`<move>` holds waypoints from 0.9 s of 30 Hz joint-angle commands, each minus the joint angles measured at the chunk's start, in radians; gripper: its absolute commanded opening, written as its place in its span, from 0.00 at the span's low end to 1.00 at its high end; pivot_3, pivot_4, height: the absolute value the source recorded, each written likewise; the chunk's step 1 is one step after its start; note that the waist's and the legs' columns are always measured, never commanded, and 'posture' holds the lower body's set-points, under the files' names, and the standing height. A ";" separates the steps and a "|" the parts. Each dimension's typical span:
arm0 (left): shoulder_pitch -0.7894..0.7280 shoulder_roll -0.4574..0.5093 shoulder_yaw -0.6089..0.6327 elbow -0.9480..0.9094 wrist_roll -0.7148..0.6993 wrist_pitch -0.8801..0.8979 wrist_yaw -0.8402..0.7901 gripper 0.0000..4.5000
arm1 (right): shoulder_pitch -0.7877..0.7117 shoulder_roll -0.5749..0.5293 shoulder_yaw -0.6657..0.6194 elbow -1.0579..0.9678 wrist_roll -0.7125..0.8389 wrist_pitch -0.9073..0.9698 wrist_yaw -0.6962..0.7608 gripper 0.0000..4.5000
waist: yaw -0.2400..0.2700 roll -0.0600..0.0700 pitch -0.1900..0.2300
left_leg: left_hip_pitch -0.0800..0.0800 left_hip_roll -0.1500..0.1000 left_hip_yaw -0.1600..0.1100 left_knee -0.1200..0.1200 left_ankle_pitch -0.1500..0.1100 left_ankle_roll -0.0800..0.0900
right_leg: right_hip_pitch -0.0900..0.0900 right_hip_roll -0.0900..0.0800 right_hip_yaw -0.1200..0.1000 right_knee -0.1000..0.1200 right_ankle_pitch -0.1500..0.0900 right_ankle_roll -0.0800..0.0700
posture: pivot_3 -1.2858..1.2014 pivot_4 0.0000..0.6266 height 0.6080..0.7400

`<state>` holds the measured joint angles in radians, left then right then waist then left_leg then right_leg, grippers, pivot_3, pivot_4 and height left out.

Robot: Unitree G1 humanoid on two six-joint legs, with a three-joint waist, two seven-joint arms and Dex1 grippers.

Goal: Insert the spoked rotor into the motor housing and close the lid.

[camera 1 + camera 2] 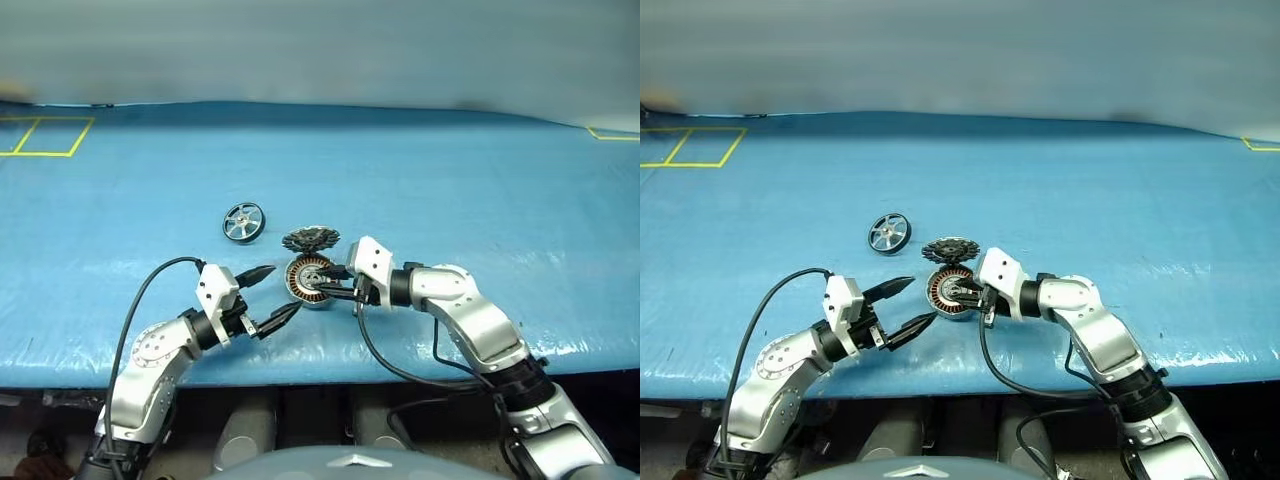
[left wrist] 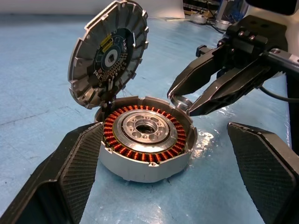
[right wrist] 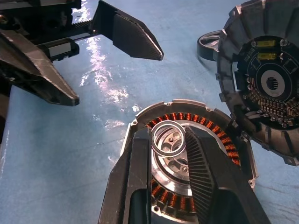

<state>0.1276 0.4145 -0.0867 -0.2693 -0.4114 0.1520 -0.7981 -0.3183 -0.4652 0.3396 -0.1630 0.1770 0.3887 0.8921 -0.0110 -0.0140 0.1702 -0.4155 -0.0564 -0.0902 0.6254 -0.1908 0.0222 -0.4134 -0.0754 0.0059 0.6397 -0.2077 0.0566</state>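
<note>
The blue-covered table (image 1: 450,180) was seen with all the parts gathered near its front edge. The left gripper (image 1: 285,289) was held with its fingers spread wide apart, level with the motor housing (image 2: 145,158) and just beside it, gripping nothing. The right gripper (image 1: 330,283) was brought in from the opposite side, with its fingers nearly together and pinched on a small silver ring (image 3: 168,138) over the housing's silver centre.

The housing was found lying flat with its copper windings exposed, and the lid (image 2: 110,56) was stood up on its hinge at the far edge. The spoked rotor (image 1: 244,221) was left lying face up on the table, well apart from the housing, beyond and to the left — not yet inserted.

Several failures could be expected from here. The ring was held only by thin fingertips, so it could be dropped into the windings or cocked on the hub if released off-centre. The upright lid could be knocked shut by the right gripper's fingers, since little room was left beside it. The housing was not steadied — it could be pushed across the slick cover by any downward press. The rotor could be pushed aside by a careless reach.
</note>
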 commanded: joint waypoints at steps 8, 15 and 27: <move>0.027 0.013 0.022 -0.029 0.004 -0.030 0.000 1.00 | -0.053 0.041 0.019 0.118 -0.045 -0.084 0.012 0.15 | 0.001 0.000 0.000 | 0.000 0.000 0.000 0.000 0.000 0.000 | 0.000 0.000 0.000 0.000 0.000 0.000 | 0.52 0.24 1.00; 0.029 0.013 0.017 -0.030 0.011 -0.027 0.003 1.00 | -0.070 0.045 0.009 0.152 -0.053 -0.098 0.011 0.15 | 0.000 0.000 0.000 | 0.000 0.000 0.000 0.000 0.000 0.000 | 0.000 0.000 0.000 0.000 0.000 0.000 | 0.52 0.24 1.00; 0.037 0.008 0.018 -0.029 0.017 -0.037 0.012 1.00 | -0.085 0.046 0.017 0.167 -0.060 -0.103 0.015 0.15 | 0.000 0.000 0.000 | 0.000 0.000 0.000 0.000 0.000 0.000 | 0.000 0.000 0.000 0.000 0.000 0.000 | 0.52 0.24 1.00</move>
<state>0.1635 0.4236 -0.0808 -0.2693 -0.3951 0.1384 -0.7864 -0.3838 -0.4240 0.3659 0.0164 0.1190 0.3059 0.8978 -0.0106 -0.0138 0.1702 -0.4153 -0.0568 -0.0901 0.6254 -0.1908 0.0223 -0.4134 -0.0752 0.0059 0.6402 -0.2075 0.0568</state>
